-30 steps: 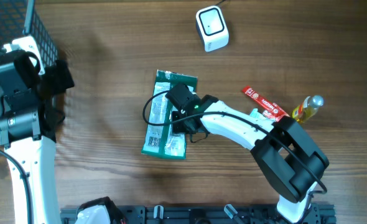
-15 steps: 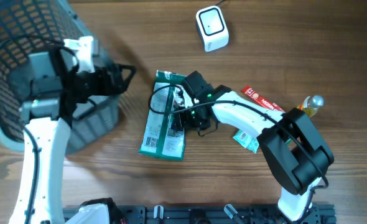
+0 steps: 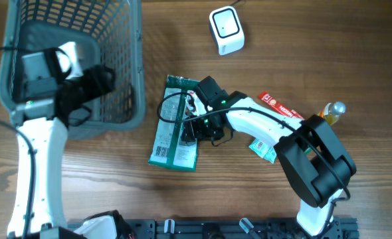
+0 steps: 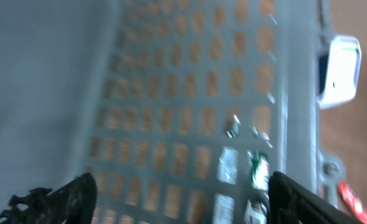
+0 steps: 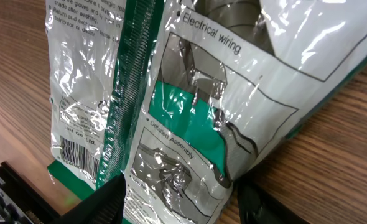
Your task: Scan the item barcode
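Note:
A green and white plastic package (image 3: 175, 133) lies flat on the wooden table, its barcode (image 5: 78, 152) near one corner. My right gripper (image 3: 193, 130) hovers low over it, open, with the package's long side edge lying between the fingers (image 5: 109, 199). The white scanner (image 3: 226, 30) stands at the table's far edge, also showing at the right in the left wrist view (image 4: 340, 71). My left gripper (image 3: 106, 79) is open over the grey mesh basket (image 3: 133, 66), facing its wall (image 4: 190, 112); that view is blurred.
To the right of the package lie a red packet (image 3: 282, 109), a small yellow bottle (image 3: 329, 114) and a small green-white packet (image 3: 262, 149). The basket takes up the far left corner. A black rail (image 3: 202, 229) runs along the near edge.
The basket has swung in from the left with my left arm and now stands upright. My right gripper has opened and shifted slightly up the package.

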You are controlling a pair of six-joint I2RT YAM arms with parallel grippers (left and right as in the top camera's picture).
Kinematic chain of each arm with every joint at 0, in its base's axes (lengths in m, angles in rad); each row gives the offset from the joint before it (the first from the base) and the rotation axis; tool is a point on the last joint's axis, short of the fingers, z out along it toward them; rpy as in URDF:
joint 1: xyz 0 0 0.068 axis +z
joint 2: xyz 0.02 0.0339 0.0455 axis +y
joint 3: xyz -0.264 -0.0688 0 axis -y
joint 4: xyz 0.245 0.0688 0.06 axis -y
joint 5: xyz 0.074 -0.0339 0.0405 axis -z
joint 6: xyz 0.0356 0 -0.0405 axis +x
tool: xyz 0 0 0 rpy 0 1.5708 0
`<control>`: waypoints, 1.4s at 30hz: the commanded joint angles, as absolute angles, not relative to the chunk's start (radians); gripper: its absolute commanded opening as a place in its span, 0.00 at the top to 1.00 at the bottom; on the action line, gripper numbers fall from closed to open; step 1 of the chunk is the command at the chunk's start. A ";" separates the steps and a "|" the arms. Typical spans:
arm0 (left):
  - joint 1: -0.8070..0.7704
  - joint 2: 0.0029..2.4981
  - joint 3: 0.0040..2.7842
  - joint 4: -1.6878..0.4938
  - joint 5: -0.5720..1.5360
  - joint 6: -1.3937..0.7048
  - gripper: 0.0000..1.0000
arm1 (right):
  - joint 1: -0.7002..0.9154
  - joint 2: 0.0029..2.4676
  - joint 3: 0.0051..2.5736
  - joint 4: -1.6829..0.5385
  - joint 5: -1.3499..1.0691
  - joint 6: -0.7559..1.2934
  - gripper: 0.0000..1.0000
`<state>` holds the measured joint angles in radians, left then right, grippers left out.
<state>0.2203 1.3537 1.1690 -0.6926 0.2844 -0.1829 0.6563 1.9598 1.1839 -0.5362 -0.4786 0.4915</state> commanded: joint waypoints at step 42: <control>-0.179 1.983 1.312 -1.008 0.241 -0.264 0.91 | 0.546 1.940 1.011 -0.367 -0.665 0.542 0.42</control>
